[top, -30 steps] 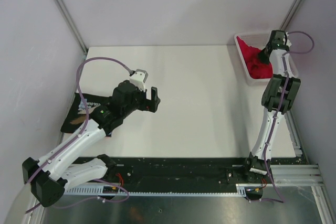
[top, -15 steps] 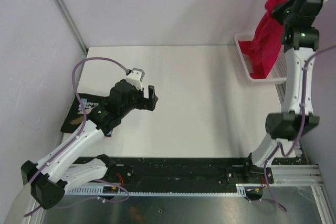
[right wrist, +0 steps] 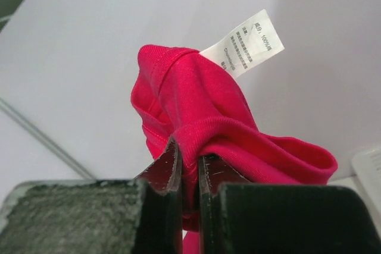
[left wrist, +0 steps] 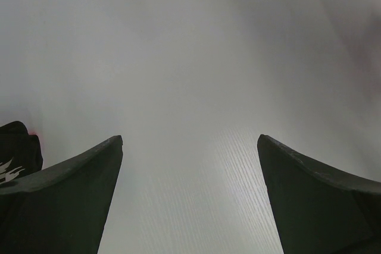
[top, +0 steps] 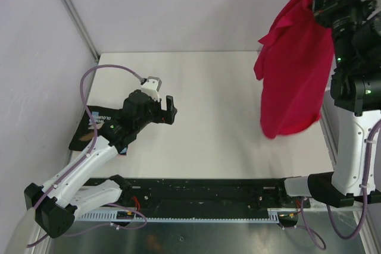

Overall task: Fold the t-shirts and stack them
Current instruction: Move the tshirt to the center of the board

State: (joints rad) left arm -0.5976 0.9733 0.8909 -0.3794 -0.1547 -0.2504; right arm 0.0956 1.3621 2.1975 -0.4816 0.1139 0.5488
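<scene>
From above, the right tool stood high at the far right, clamped on a bunch of the pink shirt. The pink shirt hung from it in a long loose drape over the right side of the surface; whether its lowest fold touched the surface could not be told. The left tool hovered over the left half of the surface, its jaws spread wide with nothing between them. The black shirt lay at the left edge of the surface, partly under the left arm, a bit of pale print showing, well apart from the pink shirt.

In the left wrist view, the left tool's fingers stood far apart at the bottom of the picture, with only bare white surface between them. A corner of the black shirt, with a scrap of white print, showed at the lower left edge, just beside the left finger.

In the right wrist view, the right tool's fingers were pressed together on a stitched fold of the pink shirt. The cloth bulged up above them. A white label stuck out from the top of the cloth, its print too small to read. A pale wall filled the background.
</scene>
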